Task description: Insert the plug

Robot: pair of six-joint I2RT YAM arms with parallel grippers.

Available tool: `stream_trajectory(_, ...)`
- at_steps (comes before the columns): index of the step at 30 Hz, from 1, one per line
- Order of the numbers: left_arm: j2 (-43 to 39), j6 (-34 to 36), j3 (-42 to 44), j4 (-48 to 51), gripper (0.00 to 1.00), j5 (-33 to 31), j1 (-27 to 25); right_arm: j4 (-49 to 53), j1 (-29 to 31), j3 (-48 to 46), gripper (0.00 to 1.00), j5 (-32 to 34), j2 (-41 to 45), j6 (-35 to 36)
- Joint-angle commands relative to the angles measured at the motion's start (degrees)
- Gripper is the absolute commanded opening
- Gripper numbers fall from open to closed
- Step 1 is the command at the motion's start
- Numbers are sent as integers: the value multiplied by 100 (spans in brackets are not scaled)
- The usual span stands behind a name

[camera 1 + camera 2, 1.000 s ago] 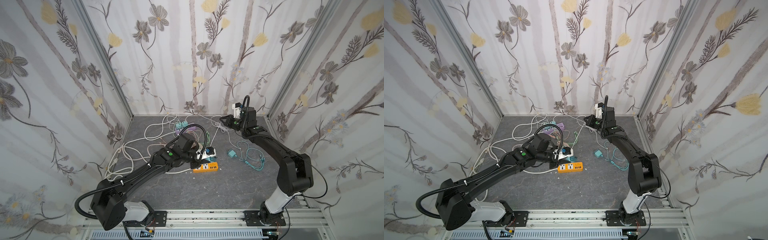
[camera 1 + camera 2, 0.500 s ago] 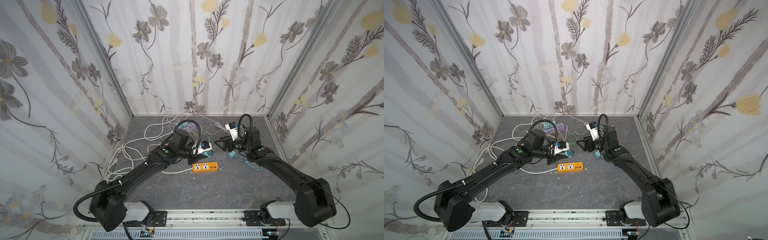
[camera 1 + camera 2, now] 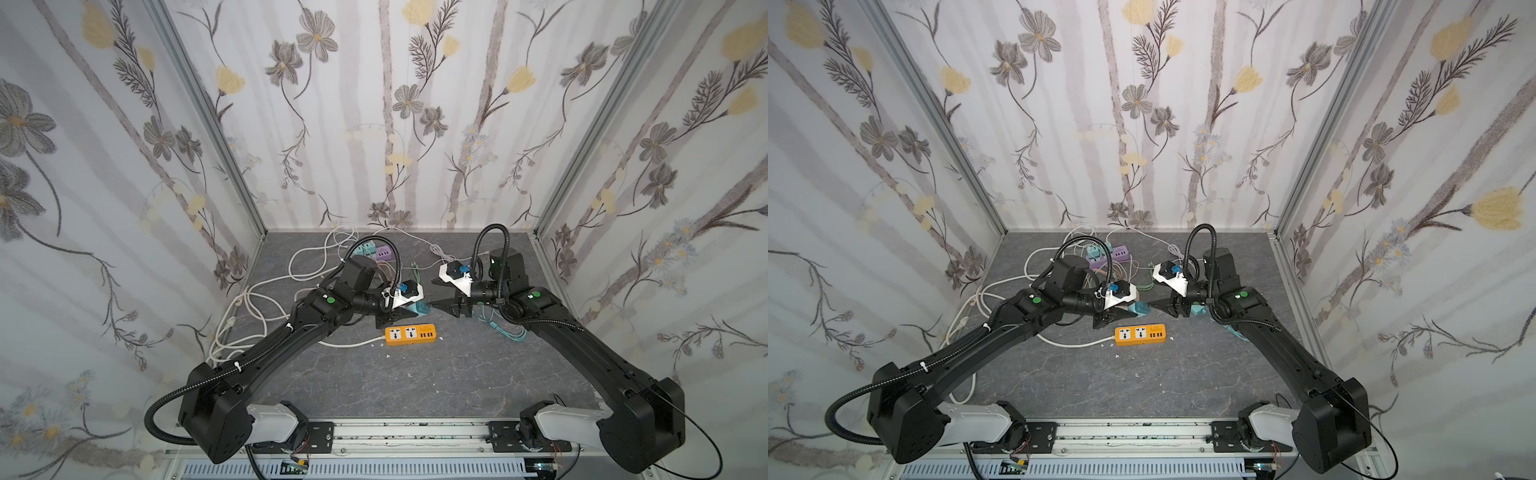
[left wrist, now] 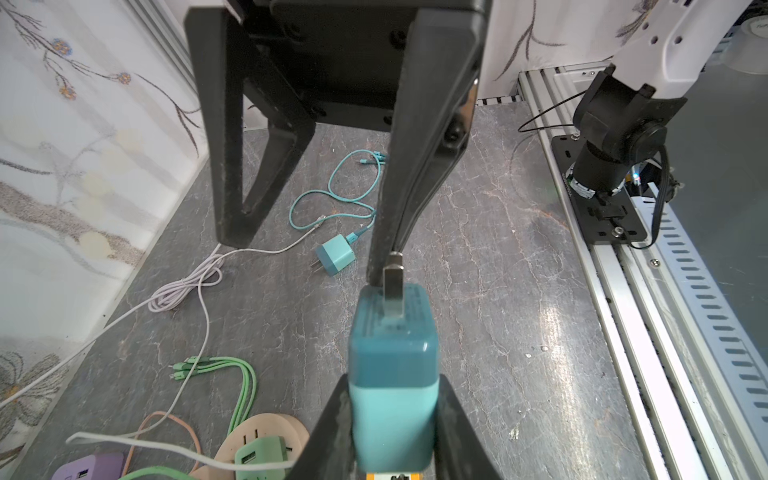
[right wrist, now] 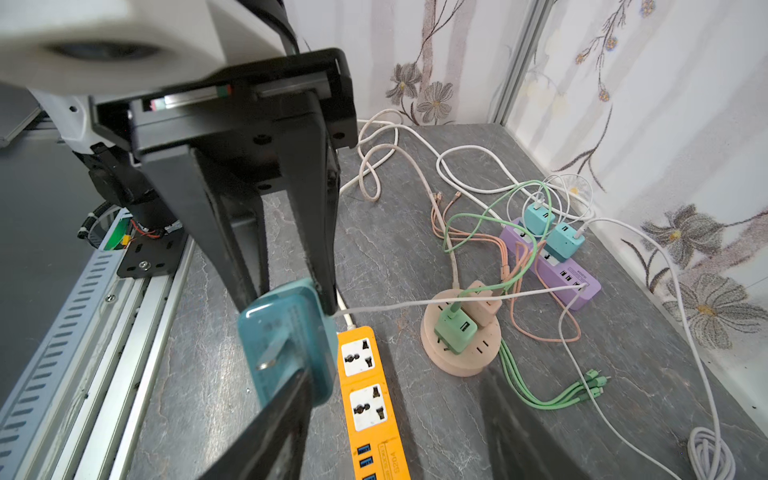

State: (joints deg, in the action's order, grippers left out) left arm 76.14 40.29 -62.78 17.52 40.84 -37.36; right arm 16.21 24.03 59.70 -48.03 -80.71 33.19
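Note:
The plug (image 4: 392, 374) is a teal block with metal prongs on its darker end. My left gripper (image 4: 392, 419) is shut on its pale end and holds it above the table, just behind the orange power strip (image 3: 410, 334). In both top views the plug (image 3: 1139, 308) hangs between the two arms. My right gripper (image 5: 399, 374) is open, facing the prong end. One of its fingers (image 4: 415, 174) reaches the prongs; whether it touches them I cannot tell. The other finger stands well apart. Both of the strip's sockets (image 5: 368, 407) are empty.
A second teal plug (image 4: 336, 254) with a teal cable lies on the table under my right arm. A round beige hub (image 5: 461, 353) with chargers, a purple strip (image 5: 552, 266), green cables (image 5: 552, 395) and white cords (image 3: 257, 316) crowd the back left. A metal rail (image 3: 415, 432) runs along the front.
My right arm has swung down from the back wall to the plug and its jaws have opened. My left gripper has kept its hold and hardly shifted.

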Motion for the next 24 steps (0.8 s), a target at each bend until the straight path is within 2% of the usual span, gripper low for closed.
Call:
stream_trajectory(1,15,130,-76,-64,0,-138,20,689,29,184,64,-305,90,535)
stream_trajectory(5,4,137,-68,-110,0,-90,21,1459,219,563,63,-177,-103,956)
stream_trajectory(12,24,143,-50,-137,0,-157,20,1414,331,752,62,-576,-332,847)
stream_trajectory(18,24,211,11,-71,0,-286,56,1520,161,597,63,-8,134,767)
stream_trajectory(21,41,224,25,-84,0,-322,65,2046,175,691,63,400,161,1023)
stream_trajectory(24,61,198,24,-131,0,-303,77,2090,228,683,63,134,162,946)
